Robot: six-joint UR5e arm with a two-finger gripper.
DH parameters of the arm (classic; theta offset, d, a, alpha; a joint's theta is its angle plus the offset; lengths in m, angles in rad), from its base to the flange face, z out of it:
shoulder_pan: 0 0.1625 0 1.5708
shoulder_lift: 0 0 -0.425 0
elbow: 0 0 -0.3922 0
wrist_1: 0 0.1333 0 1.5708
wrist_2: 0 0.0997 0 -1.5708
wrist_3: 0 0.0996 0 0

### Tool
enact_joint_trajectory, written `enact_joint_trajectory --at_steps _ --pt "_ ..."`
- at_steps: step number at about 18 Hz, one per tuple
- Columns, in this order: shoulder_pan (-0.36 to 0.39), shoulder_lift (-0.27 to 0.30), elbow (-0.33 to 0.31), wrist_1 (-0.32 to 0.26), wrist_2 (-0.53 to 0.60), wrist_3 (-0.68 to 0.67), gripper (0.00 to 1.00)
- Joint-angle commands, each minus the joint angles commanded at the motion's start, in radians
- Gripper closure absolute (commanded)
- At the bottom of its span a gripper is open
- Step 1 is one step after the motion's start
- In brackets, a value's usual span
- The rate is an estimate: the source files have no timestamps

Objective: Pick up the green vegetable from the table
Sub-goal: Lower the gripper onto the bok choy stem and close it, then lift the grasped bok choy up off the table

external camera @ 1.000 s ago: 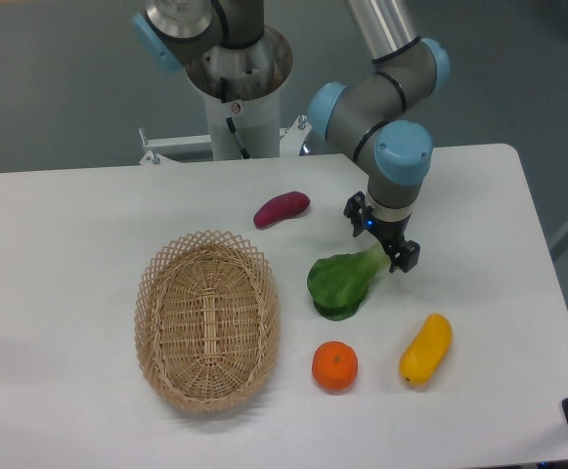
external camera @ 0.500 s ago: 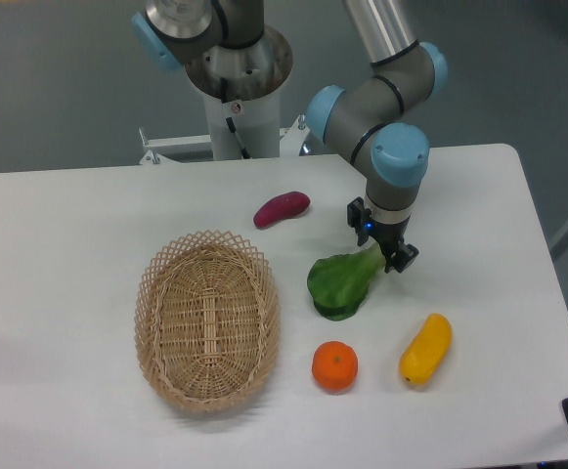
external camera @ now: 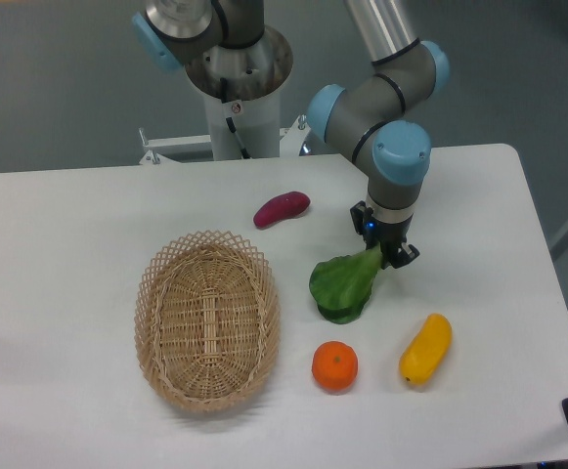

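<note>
White and matte, the surface (external camera: 88,215) fills most of the view, with grey floor behind it and the arm's base at the far edge. At the arm's end the tool (external camera: 383,251) points down and pinches the pale stem of the green vegetable (external camera: 345,284), its fingers closed on that stem end. The vegetable's dark leaves spread down and to the left of the tool, low over the surface; whether they touch it cannot be told. Near the leaves, toward the front edge, sits an orange (external camera: 334,365), and a yellow fruit (external camera: 425,348) lies to its right. A purple sweet potato (external camera: 282,208) lies farther back, and a woven basket (external camera: 206,319) stands well to the left.
</note>
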Motion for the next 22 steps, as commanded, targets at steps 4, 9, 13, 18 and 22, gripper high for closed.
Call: enact_joint_trajectory --at_steps 4,9,13,18,22 --pt "0.003 0.006 0.015 0.002 0.0 0.005 0.65" --pt "0.017 0.07 0.07 -0.015 -0.021 0.006 0.65" --pt "0.046 0.096 0.12 -0.031 -0.141 0.005 0.65" --pt "0.09 0.132 0.176 -0.083 -0.285 -0.006 0.65" --pt "0.092 0.133 0.247 -0.106 -0.342 -0.106 0.65"
